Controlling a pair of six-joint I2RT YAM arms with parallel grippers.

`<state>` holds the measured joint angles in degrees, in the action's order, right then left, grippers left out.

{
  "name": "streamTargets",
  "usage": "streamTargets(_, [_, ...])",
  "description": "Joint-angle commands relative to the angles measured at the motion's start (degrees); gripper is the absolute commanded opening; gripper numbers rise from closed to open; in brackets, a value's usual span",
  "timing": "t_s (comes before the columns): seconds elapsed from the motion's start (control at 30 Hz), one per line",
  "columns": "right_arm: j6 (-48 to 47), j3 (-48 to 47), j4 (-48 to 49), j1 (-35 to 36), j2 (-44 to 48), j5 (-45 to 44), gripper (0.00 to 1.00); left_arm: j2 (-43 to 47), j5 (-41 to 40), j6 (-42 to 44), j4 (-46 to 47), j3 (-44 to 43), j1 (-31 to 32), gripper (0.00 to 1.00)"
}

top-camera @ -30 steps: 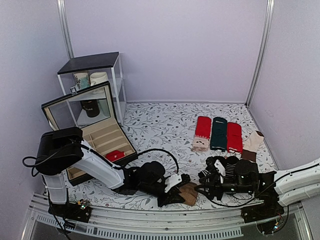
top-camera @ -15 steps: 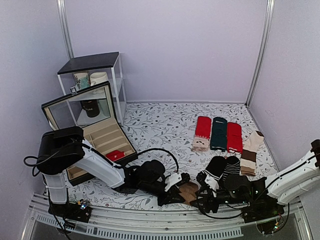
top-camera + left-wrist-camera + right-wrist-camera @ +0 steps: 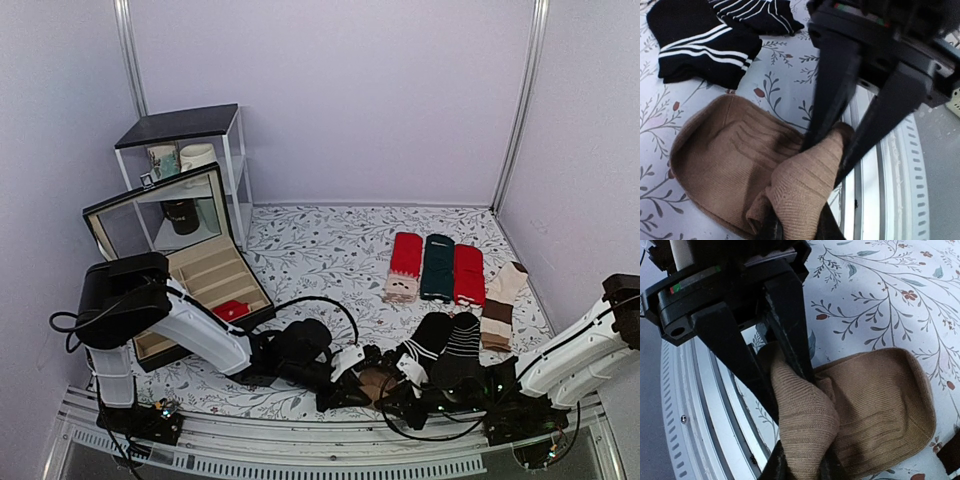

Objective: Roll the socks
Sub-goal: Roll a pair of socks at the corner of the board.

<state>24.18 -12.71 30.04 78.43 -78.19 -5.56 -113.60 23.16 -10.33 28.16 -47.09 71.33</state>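
**1. Left pincer**: clenched on the raised fold of the socks. You can see the knit bulging out between its fingers.

**2. Right pincer**: meets the left one nose to nose. It is clamped on that same fold from the opposite side.

**3. Socks:** brown ribbed knit, one bundle. You cannot tell the two socks apart.
- One end is drawn up into the fold both pincers share.
- The rest lies flat and rounded on the worktop.
- It sits at the near edge, just beside the metal rail.

**4. In the way:** each pincer crowds the other's side of the fold. Your arms converge low over the same spot.

**5. Striped socks**: black with white bands, count two. They lie side by side just beyond the brown ones, near but apart.

**6. Far row, all flat and side by side:**
- Red socks, count two.
- Green sock, count one, between the red ones.
- Cream-and-brown sock, count one, to the right of the row.

**7. Box**: count one, on your left, open with its lid standing up and dividers inside. One red bundle lies in a compartment near its right-hand corner.

**8. Shelf**: count one, in the back left corner. Mugs, count two, stand on its upper tier.
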Motion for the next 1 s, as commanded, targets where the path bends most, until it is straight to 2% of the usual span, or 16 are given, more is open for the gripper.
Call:
streamTargets(0.0, [5.91,1.95,-1.70,0.26,-0.80,-1.61,0.04,-6.25,-2.01,0.76,-23.23,4.58,1.31,0.00])
streamTargets(0.03, [7.36,2.63,-2.04,0.29,-0.49,-2.24,0.02,-5.51,-3.05,1.22,-22.87,4.57,1.46,0.05])
streamTargets(0.1, [10.72,4.63,-1.99,0.16,0.38,-2.67,0.01,-3.06,-6.37,2.31,-21.51,4.83,2.04,0.21])
streamTargets(0.23, [16.80,8.13,-1.39,-1.65,1.47,-0.81,0.01,4.61,-14.94,6.99,-14.71,5.58,3.92,0.24])
streamTargets(0.37, [21.43,10.46,-0.30,-5.00,0.82,3.82,0.02,10.70,-21.03,15.53,-3.07,7.98,6.56,0.41])
streamTargets(0.57, [24.74,10.10,0.24,-6.87,-2.03,9.03,0.02,14.99,-23.12,28.68,14.93,14.94,8.75,0.47])
streamTargets(0.8, [26.08,9.62,2.75,-6.88,-7.83,12.69,0.02,10.76,-23.16,36.52,23.12,15.01,7.93,0.53])
streamTargets(0.97, [25.50,8.22,4.00,-6.98,-11.53,14.31,0.02,6.23,-21.46,36.38,28.47,13.88,5.49,0.55])
